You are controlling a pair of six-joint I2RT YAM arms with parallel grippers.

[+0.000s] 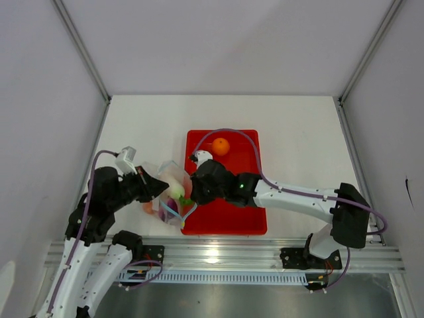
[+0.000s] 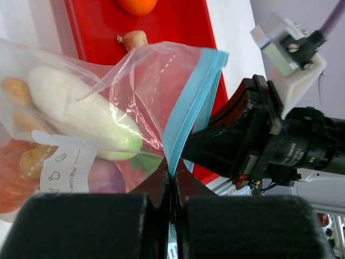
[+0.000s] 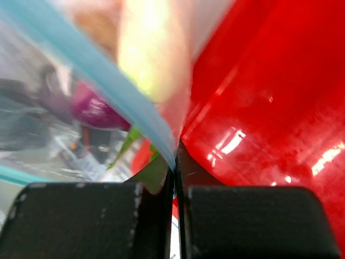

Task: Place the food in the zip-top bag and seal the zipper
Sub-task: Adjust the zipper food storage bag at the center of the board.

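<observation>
The clear zip-top bag (image 2: 124, 81) hangs between my two grippers, just left of the red tray. My left gripper (image 2: 172, 181) is shut on the blue zipper (image 2: 188, 108) on one lip of the mouth. My right gripper (image 3: 176, 162) is shut on the same blue zipper (image 3: 108, 86) on the opposite lip. Inside the bag lie the white radish (image 2: 81, 116), the purple onion (image 2: 105, 175), the orange pumpkin (image 2: 13, 175) and yellow ginger (image 2: 16, 91). The orange (image 1: 220, 146) and the garlic (image 2: 133, 39) sit on the tray, outside the bag.
The red tray (image 1: 228, 212) lies in the middle of the white table, under my right arm (image 1: 291, 195). Grey walls close in the table on the left, right and back. A metal rail (image 1: 218, 255) runs along the near edge.
</observation>
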